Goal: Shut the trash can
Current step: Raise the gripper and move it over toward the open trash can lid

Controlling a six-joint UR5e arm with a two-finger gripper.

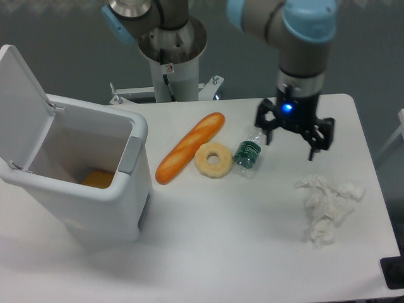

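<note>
Arm [297, 38]: grey metal tube links, light-blue plastic caps at the joints | wrist: dark band with a glowing blue light | gripper [292, 136]: black, two angular fingers [315, 142] with linkage bars | base column [173, 60]: white post under a silver-grey collar, small red mark on its face, bolted foot plate.

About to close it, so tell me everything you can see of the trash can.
The trash can is a large boxy white plastic bin with rounded corners, standing upright at the table's left end. Its flat hinged lid stands open, tilted up at the left. A grey latch sits on the right rim. Something orange lies inside. Nothing else touches it.
</note>
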